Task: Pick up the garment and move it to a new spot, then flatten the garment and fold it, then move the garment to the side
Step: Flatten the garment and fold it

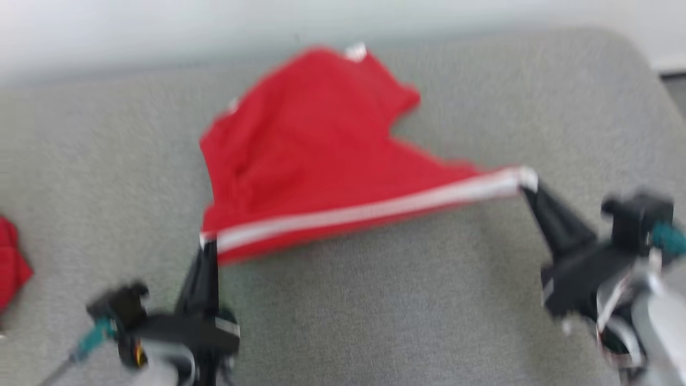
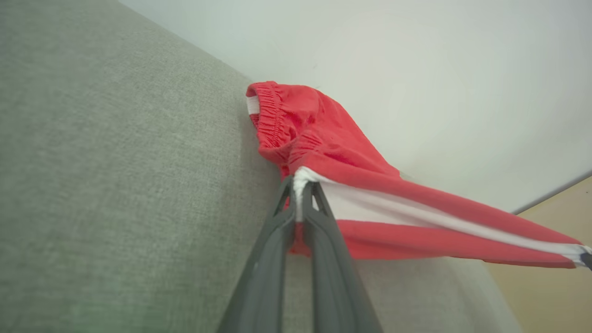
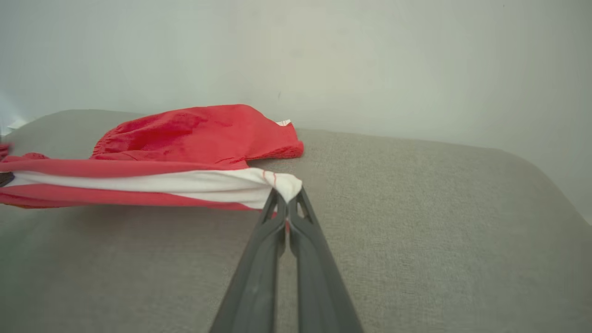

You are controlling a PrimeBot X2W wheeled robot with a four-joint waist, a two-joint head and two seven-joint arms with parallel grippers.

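On the grey fabric surface (image 1: pixel 375 311), one red garment (image 1: pixel 311 150) is lying bunched toward the far edge by the pale wall (image 1: pixel 161 27). Its near hem is hanging clear of the surface. Two hands are on it, one at each end of that hem.

Left hand (image 1: pixel 206 244) is pinching the left end of the one white band (image 1: pixel 364 212). In the left wrist view its two fingers (image 2: pixel 333 268) are gripping a fold of white and red cloth wedged between them.

Right hand (image 1: pixel 528 185) is clamping the right end of the same band. In the right wrist view both tips are meeting on the white corner.

Band is running taut between the two hands, right end sitting farther back than the left. Rest of the garment is sagging behind, with a gathered elastic waistband showing at the left side. One small white tag (image 1: pixel 356 52) is sticking up at the far edge.

One second red cloth piece (image 1: pixel 10 262) is sitting at the left edge of the head view, well apart from the garment. Head view is coming out blurred.
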